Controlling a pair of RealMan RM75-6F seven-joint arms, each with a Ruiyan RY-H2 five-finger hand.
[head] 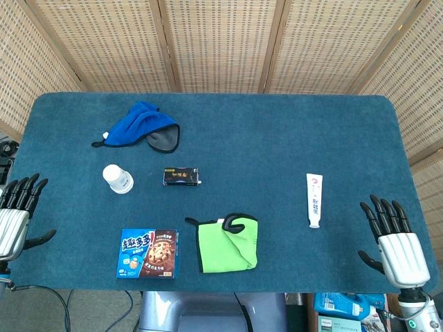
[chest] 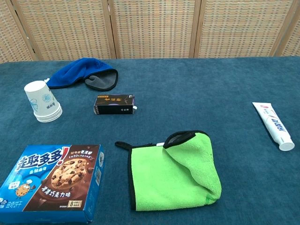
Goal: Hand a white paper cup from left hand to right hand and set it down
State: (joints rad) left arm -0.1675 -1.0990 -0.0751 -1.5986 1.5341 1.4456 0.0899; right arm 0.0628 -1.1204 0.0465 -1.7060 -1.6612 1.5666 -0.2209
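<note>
Standing upside down left of black box (head: 182, 177): paper cup (head: 118, 178) | left hand (head: 15, 216) spread, seemingly empty | right hand (head: 394, 242) spread, empty

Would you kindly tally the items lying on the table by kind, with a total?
Cloths: 2, blue cloth and green cloth
Boxes: 2, cookie box and black box
Paper cup stacks: 1, paper cups
Tubes: 1, toothpaste tube
Total: 6

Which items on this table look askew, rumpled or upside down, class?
The white paper cups stand upside down in a small nested stack, rims on the table. The green cloth lies with its upper right corner folded over, and the blue cloth sits bunched at the back. Nothing looks spilled or damaged.
</note>
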